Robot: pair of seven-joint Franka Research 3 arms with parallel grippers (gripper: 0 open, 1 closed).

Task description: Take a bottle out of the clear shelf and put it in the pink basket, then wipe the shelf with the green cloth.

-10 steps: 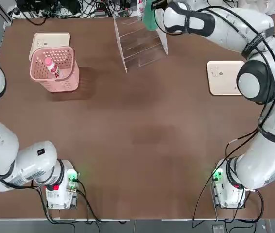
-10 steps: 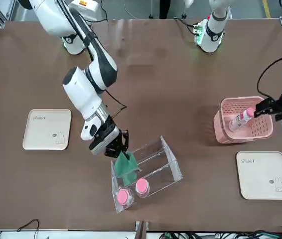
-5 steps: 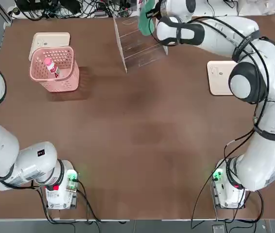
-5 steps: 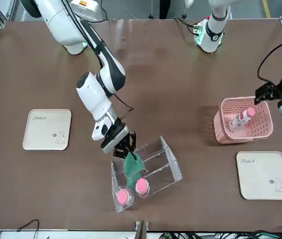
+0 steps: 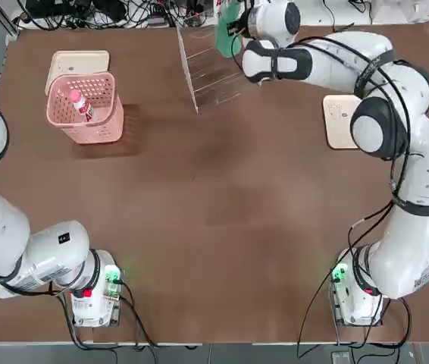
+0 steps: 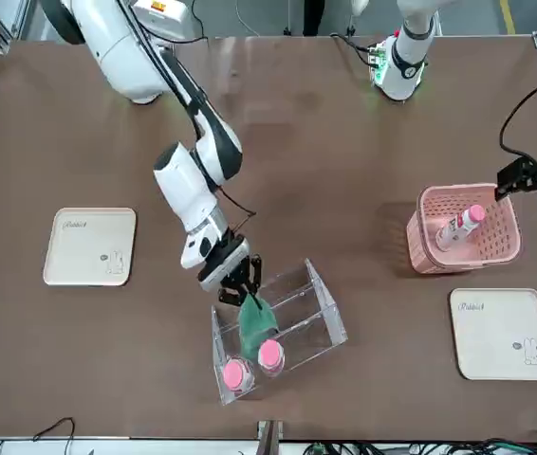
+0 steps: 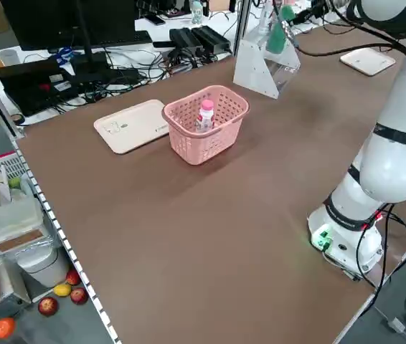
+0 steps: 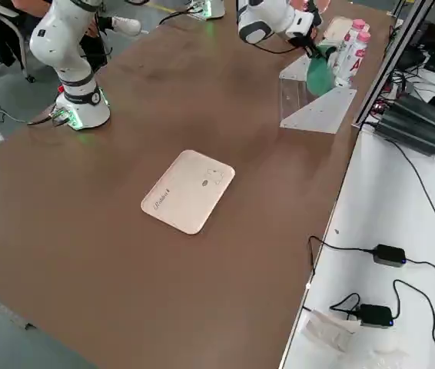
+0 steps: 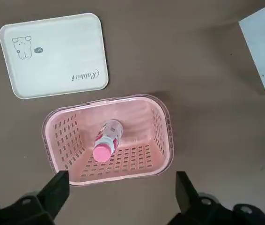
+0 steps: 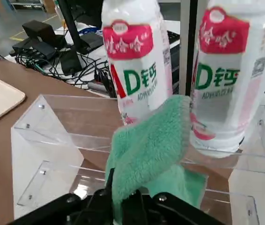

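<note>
With the bottle in the basket at ten o'clock, I'm on wiping: my right hand, pinching the cloth, must next sweep across the shelf at twelve, while my left hand hangs spread.

Overhead camera: looking straight down at my table, my bases at its bottom edge. Front camera: facing me from across it. Side cameras: looking down diagonally from raised corners. Wrist cameras: sitting close, left over the pink basket, right at the clear shelf. All are sharing shelf or basket.
</note>
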